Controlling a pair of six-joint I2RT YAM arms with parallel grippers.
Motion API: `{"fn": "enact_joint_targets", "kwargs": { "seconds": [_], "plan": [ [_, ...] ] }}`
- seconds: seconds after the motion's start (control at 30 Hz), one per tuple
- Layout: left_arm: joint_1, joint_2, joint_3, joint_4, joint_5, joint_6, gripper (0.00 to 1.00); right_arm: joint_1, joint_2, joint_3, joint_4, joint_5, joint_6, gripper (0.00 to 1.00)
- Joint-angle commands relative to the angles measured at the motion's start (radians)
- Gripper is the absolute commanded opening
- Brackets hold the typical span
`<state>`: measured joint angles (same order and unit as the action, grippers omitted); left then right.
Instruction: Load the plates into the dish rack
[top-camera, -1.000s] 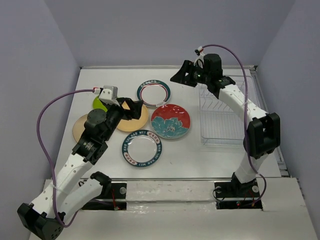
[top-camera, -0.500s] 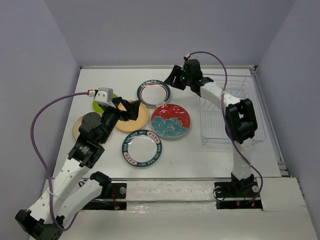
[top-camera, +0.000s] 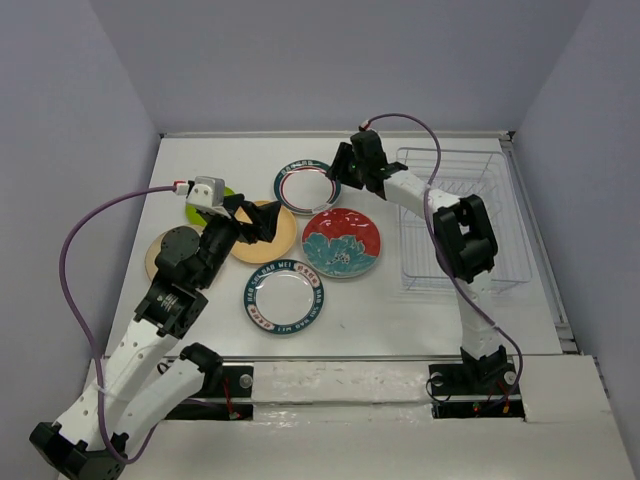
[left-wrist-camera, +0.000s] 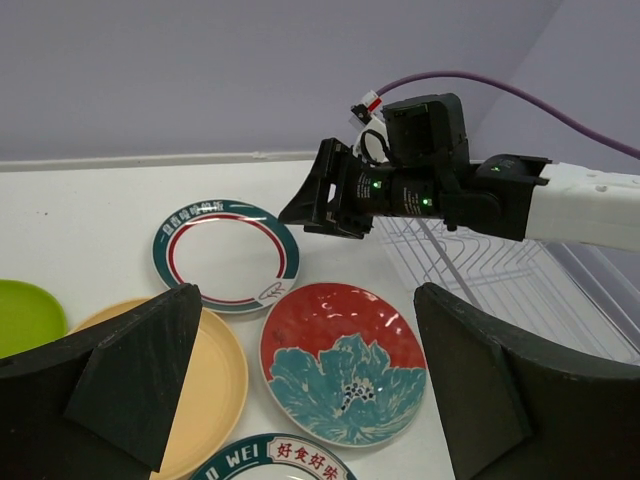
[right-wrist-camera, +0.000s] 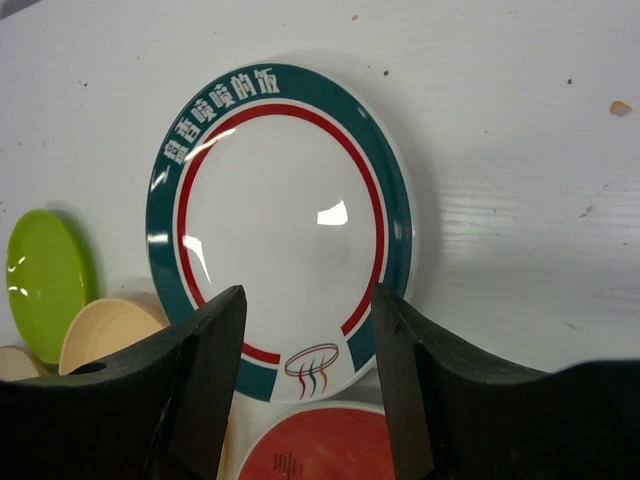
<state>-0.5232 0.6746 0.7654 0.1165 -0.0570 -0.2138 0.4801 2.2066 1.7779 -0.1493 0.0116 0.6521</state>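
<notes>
Lying flat on the white table (top-camera: 380, 310), the glossy round teal-rimmed plate (right-wrist-camera: 280, 225) sits at the far middle, left of the thin-wire dish rack (top-camera: 450, 152). The right gripper (right-wrist-camera: 308, 300) hovers over its rim, jaws parted and holding nothing. The left gripper (left-wrist-camera: 307, 300) hangs above a smooth tan plate (top-camera: 285, 235), jaws spread wide.

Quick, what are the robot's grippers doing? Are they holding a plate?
Left gripper: open, empty.
Right gripper: open above the far teal-rimmed plate, holding nothing.
</notes>
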Motion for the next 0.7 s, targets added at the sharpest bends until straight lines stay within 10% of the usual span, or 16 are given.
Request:
{"fn": "enact_joint_targets", "kwargs": {
  "seconds": [0.0, 0.43, 0.67],
  "plan": [
    [0.002, -0.012, -0.005, 0.06, 0.026, 0.011, 0.99, 0.002, 0.05, 0.072, -0.024, 0.096, -0.009, 0.58],
    [0.0, -0.009, -0.009, 0.068, 0.031, 0.005, 0.99, 0.002, 0.168, 0.127, -0.033, 0.067, 0.05, 0.49],
    [0.0, -0.012, -0.012, 0.074, 0.034, 0.001, 0.99, 0.002, 0.171, 0.127, -0.032, 0.126, 0.087, 0.1]
  ]
}}
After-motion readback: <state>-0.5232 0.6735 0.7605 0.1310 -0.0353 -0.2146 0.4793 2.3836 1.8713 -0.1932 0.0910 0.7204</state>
